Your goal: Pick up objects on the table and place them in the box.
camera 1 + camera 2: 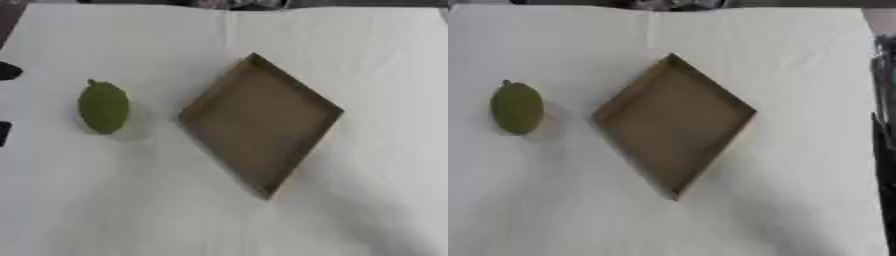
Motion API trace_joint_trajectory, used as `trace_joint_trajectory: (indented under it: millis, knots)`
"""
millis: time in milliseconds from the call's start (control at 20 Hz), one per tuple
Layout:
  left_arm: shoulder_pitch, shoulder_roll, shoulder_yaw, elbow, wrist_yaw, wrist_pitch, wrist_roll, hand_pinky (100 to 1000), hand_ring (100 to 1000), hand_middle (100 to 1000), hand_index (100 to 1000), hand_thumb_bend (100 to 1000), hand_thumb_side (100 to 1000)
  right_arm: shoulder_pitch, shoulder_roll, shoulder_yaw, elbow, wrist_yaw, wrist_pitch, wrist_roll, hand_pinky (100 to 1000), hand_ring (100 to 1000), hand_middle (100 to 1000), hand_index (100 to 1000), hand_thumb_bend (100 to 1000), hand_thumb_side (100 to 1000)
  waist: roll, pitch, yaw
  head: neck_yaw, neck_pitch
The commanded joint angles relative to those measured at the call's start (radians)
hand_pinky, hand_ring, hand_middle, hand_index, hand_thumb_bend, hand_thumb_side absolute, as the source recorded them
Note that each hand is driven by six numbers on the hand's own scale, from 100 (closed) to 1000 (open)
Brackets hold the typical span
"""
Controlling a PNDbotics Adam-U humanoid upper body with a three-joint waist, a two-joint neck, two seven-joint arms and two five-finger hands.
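As you look down from the robot's head, you see a bench (131, 210) covered in white cloth that fills nearly the whole view. Near the middle lies a shallow brown cardboard box (259, 125), turned so that its corners point toward the far edge, the near edge and the two sides, like a diamond. Its low walls stand up all round and nothing lies inside it.

To the left of the box, well apart from it, rests a green oval fruit (103, 107) with a small stem at its far end. It lies flat on the cloth, its long side running away from you, touching nothing else.

At the far left edge of the left eye view you can make out two small dark shapes (7, 71), one above the other; they may belong to the robot's left arm, but too little shows to say, and you cannot tell whether that hand is released or clenched. Along the right edge of the right eye view runs a dark upright strip (883, 125), unclear in form. Neither hand can be clearly made out in either view.
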Motion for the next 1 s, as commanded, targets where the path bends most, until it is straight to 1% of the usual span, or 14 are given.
trace_joint_trajectory:
  millis: [50,200,250,400,500,550,650,700,750,900,1000]
  knots:
    - [-0.036,0.016,-0.029,0.004,-0.004,0.000,-0.053,920,907,850,960,100,591,-0.015,-0.023,-0.001,-0.016,-0.009,-0.001,0.004,774,559,706,775,100,541,0.003,-0.028,-0.001,0.007,0.000]
    - [-0.071,-0.001,-0.052,0.005,0.001,0.000,-0.104,918,907,851,967,100,620,-0.013,-0.020,-0.001,-0.016,-0.011,-0.001,0.002,774,559,705,775,100,542,0.005,-0.030,-0.002,0.009,0.001]
    - [-0.082,-0.007,-0.056,0.005,0.007,0.000,-0.122,912,905,849,973,100,636,-0.012,-0.019,0.000,-0.016,-0.011,-0.001,0.002,774,558,705,775,100,542,0.005,-0.030,-0.003,0.010,0.002]
    - [-0.113,-0.026,-0.060,0.003,0.028,0.008,-0.173,911,907,852,976,100,644,-0.011,-0.016,0.000,-0.016,-0.012,-0.002,0.002,774,558,705,775,100,543,0.007,-0.031,-0.004,0.010,0.003]
    - [-0.133,-0.041,-0.057,0.008,0.040,0.021,-0.207,915,910,854,974,132,640,-0.010,-0.015,0.001,-0.016,-0.013,-0.002,0.003,774,558,705,775,100,542,0.007,-0.032,-0.005,0.010,0.003]
    - [-0.145,-0.050,-0.055,0.012,0.043,0.030,-0.223,919,913,857,973,160,620,-0.010,-0.014,0.001,-0.016,-0.014,-0.002,0.003,774,557,705,775,100,543,0.008,-0.032,-0.005,0.010,0.004]
    - [-0.170,-0.070,-0.050,0.021,0.044,0.050,-0.255,937,920,862,971,184,559,-0.008,-0.013,0.001,-0.016,-0.015,-0.002,0.003,774,557,704,775,100,535,0.007,-0.033,-0.004,0.010,0.005]
    - [-0.184,-0.082,-0.046,0.023,0.042,0.058,-0.271,941,928,869,972,206,514,-0.008,-0.012,0.001,-0.016,-0.015,-0.002,0.003,774,557,705,775,100,542,0.007,-0.034,-0.003,0.010,0.005]
    - [-0.199,-0.094,-0.040,0.028,0.036,0.067,-0.287,947,932,873,973,221,494,-0.007,-0.013,0.002,-0.016,-0.016,-0.002,0.003,774,557,705,775,100,542,0.006,-0.035,-0.002,0.010,0.005]
    - [-0.242,-0.131,-0.035,0.053,0.011,0.097,-0.329,959,942,870,971,301,517,-0.006,-0.013,0.002,-0.016,-0.017,-0.001,0.005,774,557,705,775,100,542,0.004,-0.037,-0.001,0.012,0.006]
    - [-0.268,-0.154,-0.038,0.074,-0.013,0.107,-0.349,966,946,869,970,366,556,-0.005,-0.012,0.002,-0.016,-0.018,-0.001,0.005,775,557,705,775,100,542,0.003,-0.038,0.000,0.014,0.005]
